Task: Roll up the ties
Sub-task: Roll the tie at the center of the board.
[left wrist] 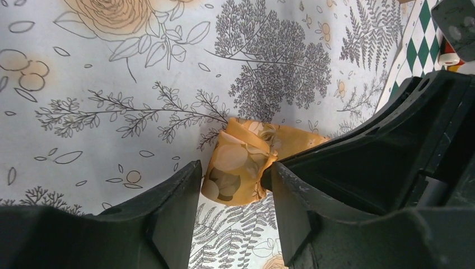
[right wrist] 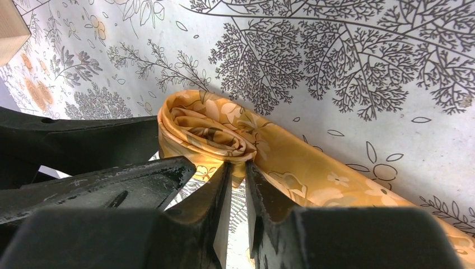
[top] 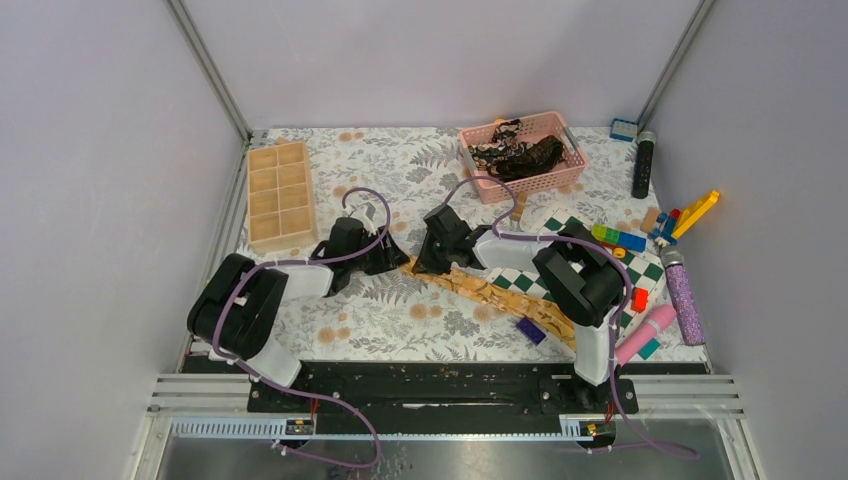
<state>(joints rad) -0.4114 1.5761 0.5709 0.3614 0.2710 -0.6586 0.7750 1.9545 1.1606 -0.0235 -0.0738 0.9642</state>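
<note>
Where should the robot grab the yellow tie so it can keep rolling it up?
Probably at the small coil on the golden tie, at its left end. Pinch it across its width, coming from above, since the coil stands up off the table while the rest lies flat. The right gripper already nips its edge; the left gripper straddles it.

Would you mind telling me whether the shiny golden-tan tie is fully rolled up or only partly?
Partly rolled: the shiny golden-tan tie has a small coil at one end, while its remaining length lies flat across the table.
</note>
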